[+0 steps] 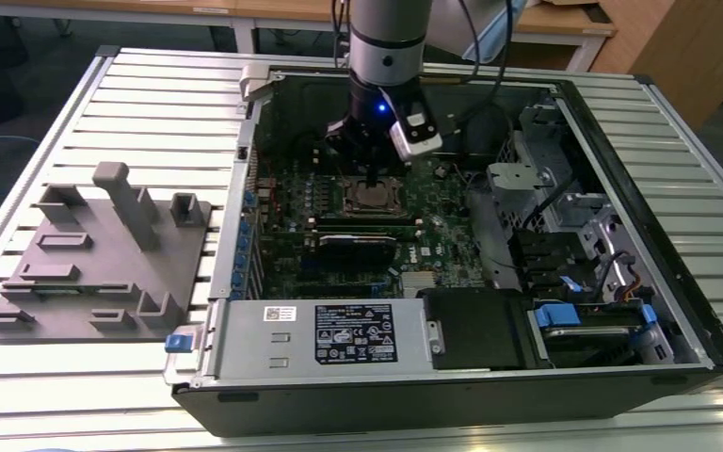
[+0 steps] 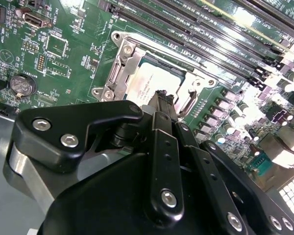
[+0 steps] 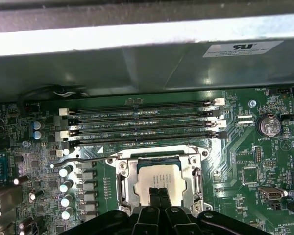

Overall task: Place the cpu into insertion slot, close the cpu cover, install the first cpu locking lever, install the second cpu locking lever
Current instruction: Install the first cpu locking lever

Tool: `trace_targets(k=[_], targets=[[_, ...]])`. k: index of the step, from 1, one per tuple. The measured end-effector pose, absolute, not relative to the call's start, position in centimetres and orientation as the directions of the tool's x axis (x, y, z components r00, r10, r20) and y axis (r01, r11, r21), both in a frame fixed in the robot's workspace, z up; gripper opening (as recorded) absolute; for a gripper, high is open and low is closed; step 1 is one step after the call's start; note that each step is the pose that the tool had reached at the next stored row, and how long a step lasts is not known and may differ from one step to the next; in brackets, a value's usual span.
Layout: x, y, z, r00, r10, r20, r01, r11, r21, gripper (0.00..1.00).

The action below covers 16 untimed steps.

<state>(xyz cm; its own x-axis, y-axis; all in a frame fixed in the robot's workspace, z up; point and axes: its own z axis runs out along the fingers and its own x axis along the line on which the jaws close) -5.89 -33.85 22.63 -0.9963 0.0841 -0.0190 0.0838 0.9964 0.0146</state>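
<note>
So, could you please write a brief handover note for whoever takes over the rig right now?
End effector: shut, holding nothing, tips at the top of the cpu.
Cpu: seated in the insertion slot.
Cpu cover: down flat around the chip, which shows through its window.
Done: cpu placed; cover appears closed.
Left: the levers. One wire locking lever runs out beside the socket; I cannot tell whether it is latched.
</note>
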Motion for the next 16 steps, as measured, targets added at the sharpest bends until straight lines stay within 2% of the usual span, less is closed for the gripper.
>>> trace_targets(k=[16], targets=[[-5.89, -33.84, 23.34, -0.996, 0.084, -0.019, 0.084, 0.996, 0.015, 0.11]])
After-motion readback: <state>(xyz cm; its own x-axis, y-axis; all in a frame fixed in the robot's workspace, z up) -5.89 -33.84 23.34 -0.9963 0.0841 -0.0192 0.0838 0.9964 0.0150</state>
